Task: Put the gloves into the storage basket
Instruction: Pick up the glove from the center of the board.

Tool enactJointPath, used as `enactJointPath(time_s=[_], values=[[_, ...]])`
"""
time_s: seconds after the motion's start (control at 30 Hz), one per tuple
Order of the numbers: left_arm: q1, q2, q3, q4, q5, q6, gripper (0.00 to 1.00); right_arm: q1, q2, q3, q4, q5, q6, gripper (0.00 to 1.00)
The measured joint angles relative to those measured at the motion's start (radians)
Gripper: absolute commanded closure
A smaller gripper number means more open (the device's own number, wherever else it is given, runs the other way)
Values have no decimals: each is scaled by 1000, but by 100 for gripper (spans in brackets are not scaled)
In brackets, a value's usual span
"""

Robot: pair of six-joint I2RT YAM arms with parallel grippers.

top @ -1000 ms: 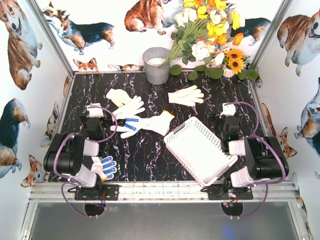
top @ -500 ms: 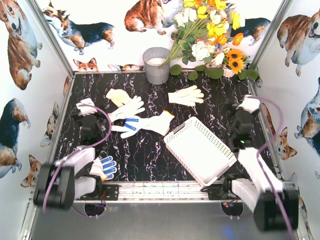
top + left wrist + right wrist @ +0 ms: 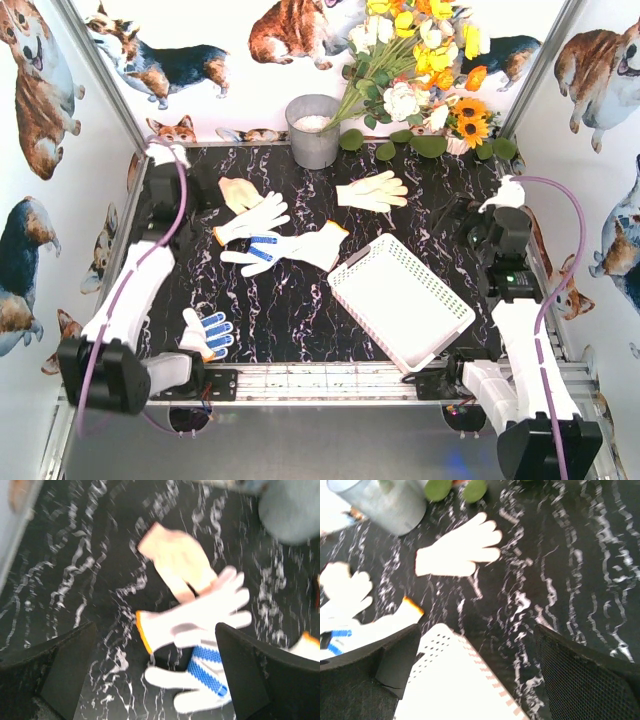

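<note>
Several gloves lie on the black marble table. A cream glove and a white glove with an orange cuff overlap at the back left. Just nearer lie a blue-striped glove and another white glove. One white glove lies alone at the back, and a blue-dotted glove sits by the left arm's base. The white storage basket stands empty, right of centre. My left gripper is open, left of the pile. My right gripper is open beyond the basket's far corner.
A grey metal bucket stands at the back centre with a flower bouquet and green leaves to its right. Corgi-patterned walls close in the left, right and back. A metal rail runs along the front edge.
Both arms have unfolded from near their bases and reached toward the back, the left up the left side, the right up the right side. Gloves and basket have not moved.
</note>
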Motion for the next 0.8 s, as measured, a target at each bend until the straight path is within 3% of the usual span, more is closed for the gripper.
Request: enactJointPath(time_s=[0.33, 0.43, 0.8], values=[[38, 340, 117, -252, 270, 91, 4, 1, 66, 18, -124, -234, 29, 5], [45, 406, 125, -254, 306, 86, 15, 1, 86, 21, -140, -252, 32, 6], [200, 491, 97, -169, 456, -2, 28, 35, 173, 37, -122, -323, 73, 8]])
